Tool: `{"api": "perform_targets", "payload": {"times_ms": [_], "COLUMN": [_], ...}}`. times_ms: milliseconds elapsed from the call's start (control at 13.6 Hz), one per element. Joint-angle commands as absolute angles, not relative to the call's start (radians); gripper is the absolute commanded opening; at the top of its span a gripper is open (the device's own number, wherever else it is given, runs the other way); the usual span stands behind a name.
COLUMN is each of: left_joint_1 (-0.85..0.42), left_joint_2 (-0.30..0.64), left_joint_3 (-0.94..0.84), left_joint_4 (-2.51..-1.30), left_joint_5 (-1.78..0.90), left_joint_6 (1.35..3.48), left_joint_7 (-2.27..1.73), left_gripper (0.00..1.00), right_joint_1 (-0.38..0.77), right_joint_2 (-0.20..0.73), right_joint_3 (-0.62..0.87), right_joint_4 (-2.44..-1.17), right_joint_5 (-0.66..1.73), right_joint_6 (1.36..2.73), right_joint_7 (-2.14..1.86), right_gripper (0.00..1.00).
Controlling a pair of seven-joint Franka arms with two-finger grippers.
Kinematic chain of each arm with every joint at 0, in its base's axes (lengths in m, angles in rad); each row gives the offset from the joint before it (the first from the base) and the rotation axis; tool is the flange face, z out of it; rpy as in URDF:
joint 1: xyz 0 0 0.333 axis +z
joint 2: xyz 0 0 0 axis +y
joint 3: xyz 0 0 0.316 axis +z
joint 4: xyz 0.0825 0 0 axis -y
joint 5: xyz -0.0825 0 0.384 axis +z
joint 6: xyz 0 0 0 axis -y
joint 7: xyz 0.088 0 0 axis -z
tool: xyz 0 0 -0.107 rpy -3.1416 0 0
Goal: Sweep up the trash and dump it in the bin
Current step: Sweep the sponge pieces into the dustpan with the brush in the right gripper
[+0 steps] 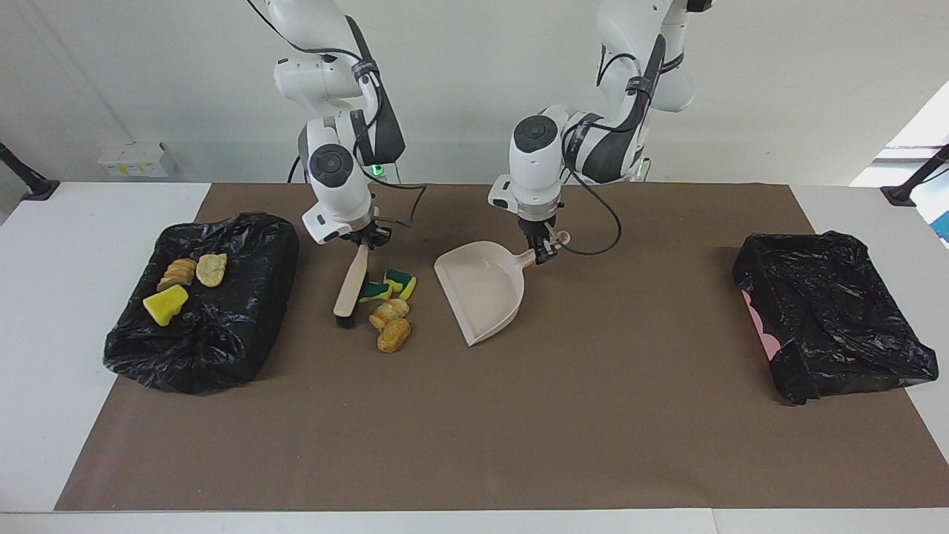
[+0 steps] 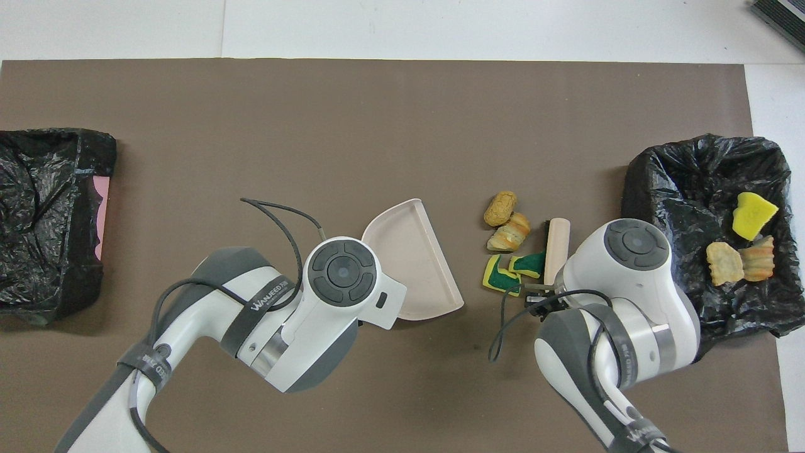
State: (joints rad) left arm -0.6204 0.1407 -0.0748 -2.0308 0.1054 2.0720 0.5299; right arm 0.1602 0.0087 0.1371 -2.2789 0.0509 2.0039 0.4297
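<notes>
Two glossy white jointed arms, dark grey bands and panels at the joints. Round dark grey caps on the wrist housings, each embossed with a ring of segments. Black cables loop loose off both wrists. White lettering on grey forearm bands, partly legible. Small black pincers beneath.

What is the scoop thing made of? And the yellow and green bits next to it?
The dustpan looks like hard plastic: smooth, pale beige, thin molded walls and a faint sheen. The yellow-and-green pieces look like kitchen sponge: soft yellow foam with a rougher green scrubbing layer, cut unevenly. That is judged by look only.
</notes>
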Motion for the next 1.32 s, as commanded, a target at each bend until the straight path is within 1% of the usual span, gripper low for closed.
{"api": "perform_targets", "payload": {"times_ms": [0,221,589,662,883,1031,1104,1251], "left_joint_1": [-0.629,-0.621,-0.594,-0.583,-0.574,-0.552,-0.540,-0.537], "left_joint_2": [0.106,0.101,0.100,0.101,0.103,0.107,0.110,0.113], "left_joint_3": [-0.063,-0.061,-0.063,-0.063,-0.063,-0.063,-0.063,-0.063], "left_joint_4": [-2.077,-2.097,-2.112,-2.117,-2.117,-2.117,-2.117,-2.115], "left_joint_5": [0.127,0.127,0.126,0.126,0.126,0.123,0.123,0.123], "left_joint_6": [2.100,2.105,2.141,2.148,2.167,2.172,2.181,2.190], "left_joint_7": [0.540,0.538,0.537,0.535,0.532,0.529,0.529,0.529], "left_gripper": [0.00,0.00,0.00,0.00,0.00,0.00,0.00,0.00], "right_joint_1": [0.215,0.291,0.409,0.413,0.376,0.347,0.321,0.275], "right_joint_2": [0.090,0.135,0.163,0.163,0.155,0.166,0.179,0.204], "right_joint_3": [0.143,0.143,0.144,0.143,0.132,0.135,0.135,0.135], "right_joint_4": [-2.182,-2.111,-2.004,-1.982,-1.904,-1.844,-1.821,-1.802], "right_joint_5": [0.110,0.161,0.262,0.262,0.207,0.061,0.017,-0.038], "right_joint_6": [2.005,2.006,1.991,1.965,1.818,1.757,1.738,1.743], "right_joint_7": [0.420,0.420,0.419,0.420,0.411,0.410,0.405,0.359], "right_gripper": [0.00,0.00,0.00,0.00,0.00,0.00,0.00,0.00]}}
